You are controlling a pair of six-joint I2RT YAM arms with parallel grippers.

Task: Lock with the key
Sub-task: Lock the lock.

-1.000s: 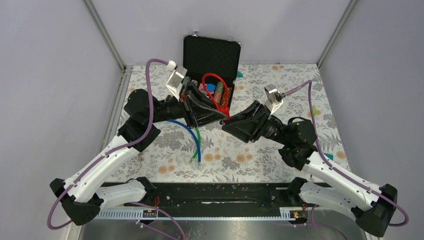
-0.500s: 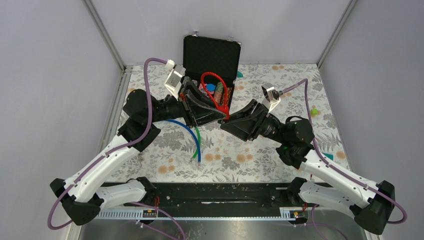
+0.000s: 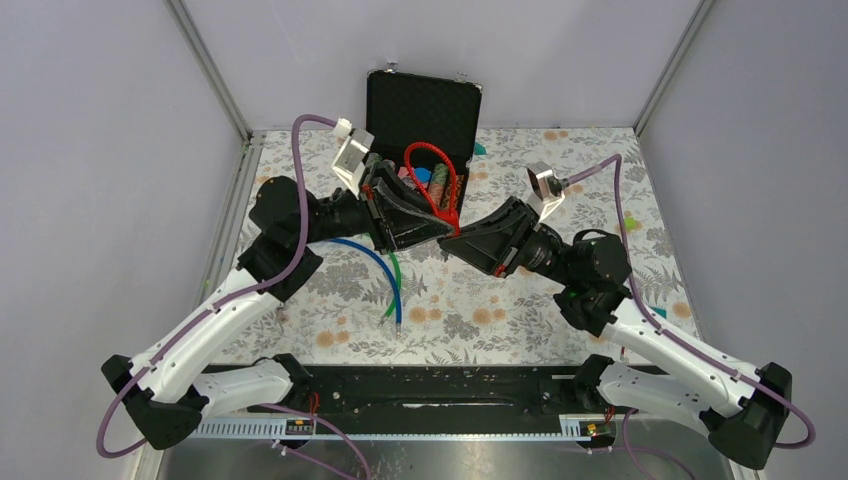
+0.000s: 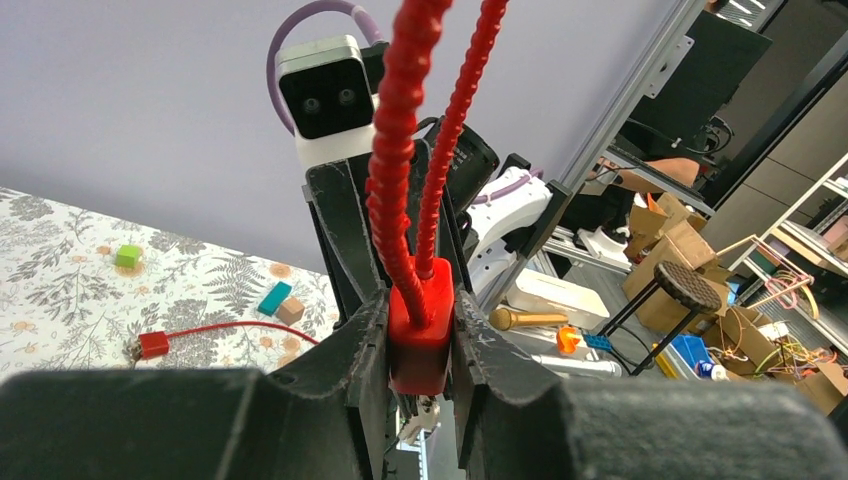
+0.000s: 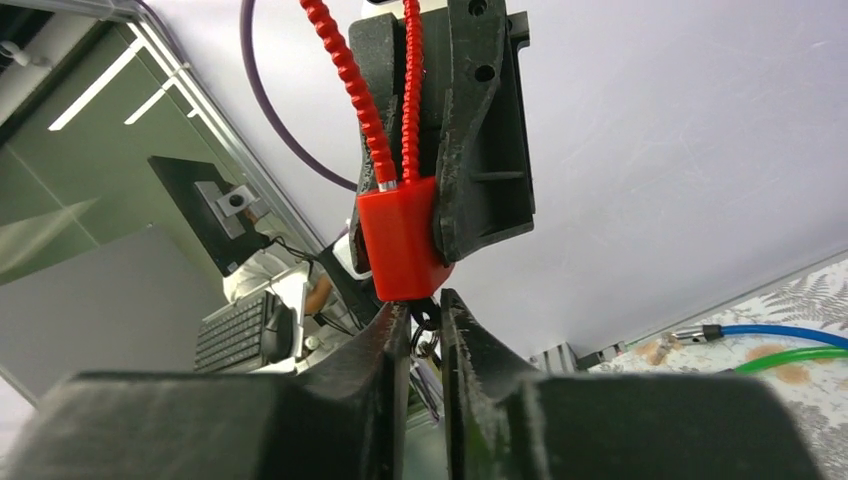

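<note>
Top: red lock (image 3: 424, 146) held above worktop (image 3: 500, 310), where left tool (image 3: 447, 230) and right tool (image 3: 458, 238) meet; left wrist: left tool pinching lock body, cable rising; right wrist: right tool pressed onto key (image 5: 425, 322) directly beneath lock.

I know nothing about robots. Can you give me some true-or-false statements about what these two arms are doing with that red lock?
1. The left gripper clamps the red lock. True.
2. The right gripper pinches the key just under the lock. True.
3. The black case at the back is closed. False: its lid stands open.
4. The lock's cable is blue. False: it is red.
</note>
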